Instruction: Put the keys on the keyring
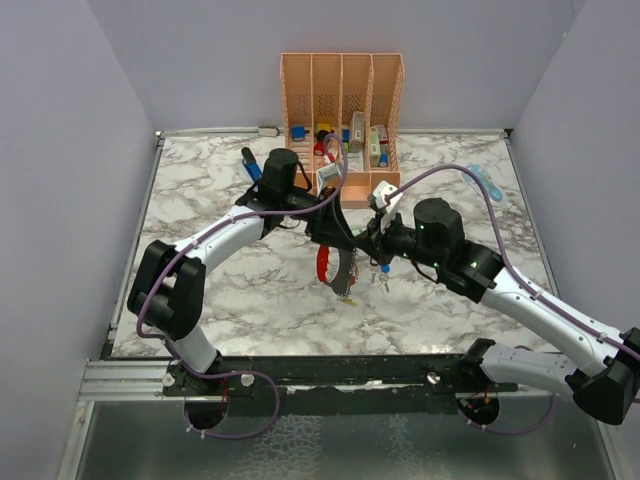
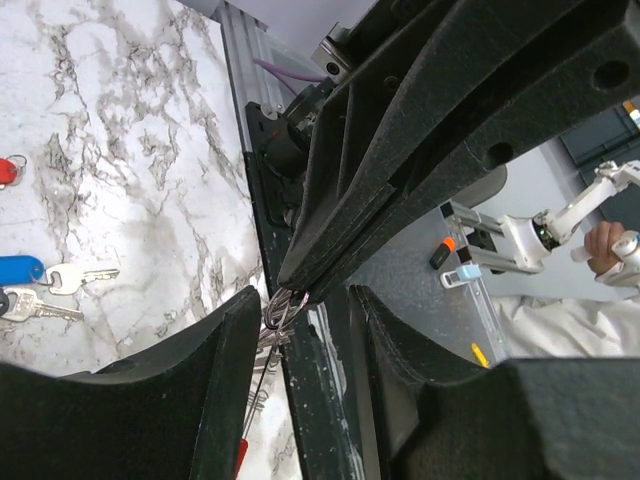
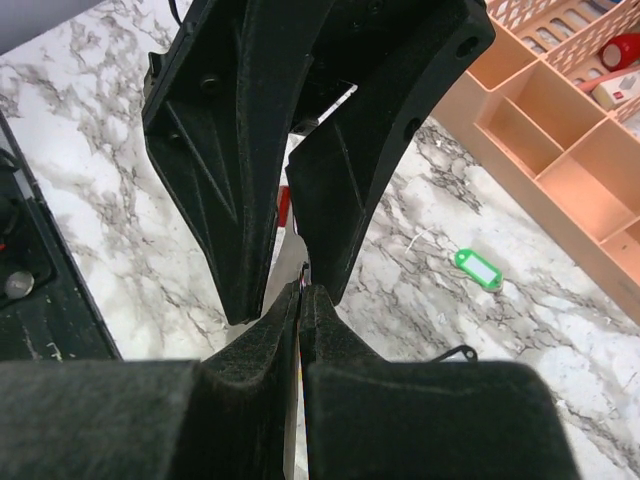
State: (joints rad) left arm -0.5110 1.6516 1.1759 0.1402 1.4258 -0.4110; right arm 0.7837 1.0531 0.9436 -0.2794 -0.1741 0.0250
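— Starting with the left arm point(image 1: 215, 240): rising from its base at the near-left edge of the table point(image 1: 250, 310), folding sharply at the elbow, then stretching rightward and ending over the middle of the marble top.

— Confirming that. Finding the left gripper point(image 2: 305, 292) angling back toward the near edge, with fingers partly apart, clamping nothing, only flanking the tip of the other claw.

— Turning to the right arm point(image 1: 520, 295): climbing from the near-right corner, leaning leftward in a long low line, meeting the left wrist nose to nose above the centre.

— Seeing the right gripper point(image 3: 300, 292) pressed fully closed, pinching the thin metal ring point(image 2: 284, 303) at the end of the keyring point(image 1: 324, 265).

— Placing that keyring at the middle of the table, directly under the two wrists, with the red loop hanging below the left claw and the short grey chain trailing beside it. Not managing to tell whether touching the marble or not.

— Locating the keys point(image 2: 60, 278) lying flat on the table just beside the keyring, on the right arm's side. Noticing a blue head and bare silver blades among them.

— Also spotting a green key tag point(image 3: 478, 268) lying alone on the marble, near the peach organizer point(image 1: 340, 95) standing at the far edge.
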